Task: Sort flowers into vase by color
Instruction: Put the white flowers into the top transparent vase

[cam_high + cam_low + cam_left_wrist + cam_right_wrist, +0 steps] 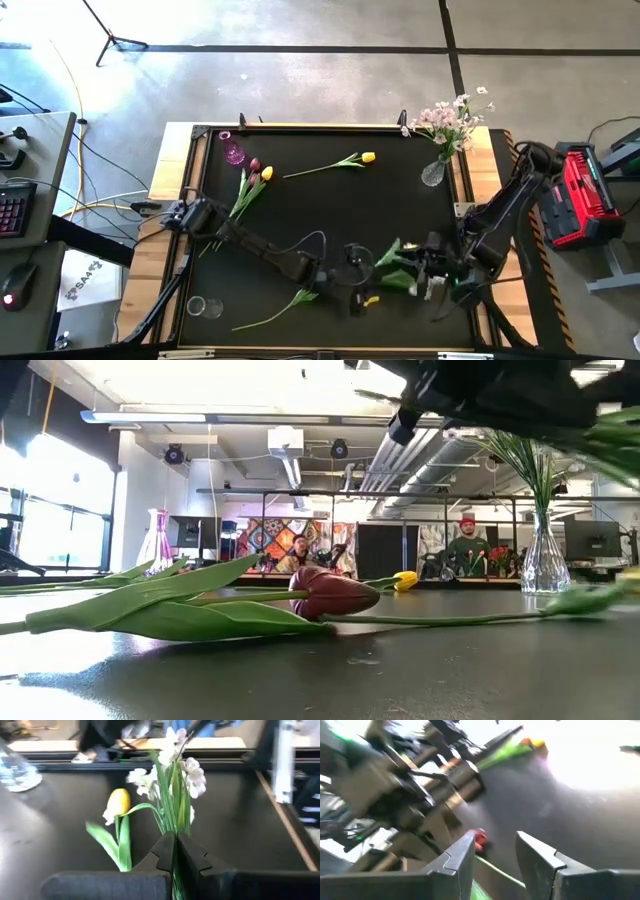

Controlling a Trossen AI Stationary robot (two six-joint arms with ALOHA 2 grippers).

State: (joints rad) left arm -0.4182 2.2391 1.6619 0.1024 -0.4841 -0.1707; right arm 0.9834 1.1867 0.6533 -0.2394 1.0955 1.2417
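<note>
Black table [330,205], raised rim all round; the middle lies bare, clutter sits at the edges and along the near side. Clear vase [433,172] at the far right edge holds a pink-white spray [450,118]; pink vase [233,153] at the far left corner; a small glass [198,307] near the front left corner. Left arm stretches from the left edge low across the table toward front centre, left gripper [176,854] pinched shut on a white spray [172,785], stems rising straight from between the fingers. A yellow tulip [119,802] stands just beside that spray in the left wrist view; held or not, cannot tell. Right arm folds in from the right edge, right gripper [495,851] low over the table, fingers apart with nothing between them, a green stem [497,870] and a red bloom [480,839] just beside one finger. Loose flowers: red tulip [254,165] and yellow one [267,174] together at far left, another yellow [367,157] at far centre, one stem [275,312] at the front.
</note>
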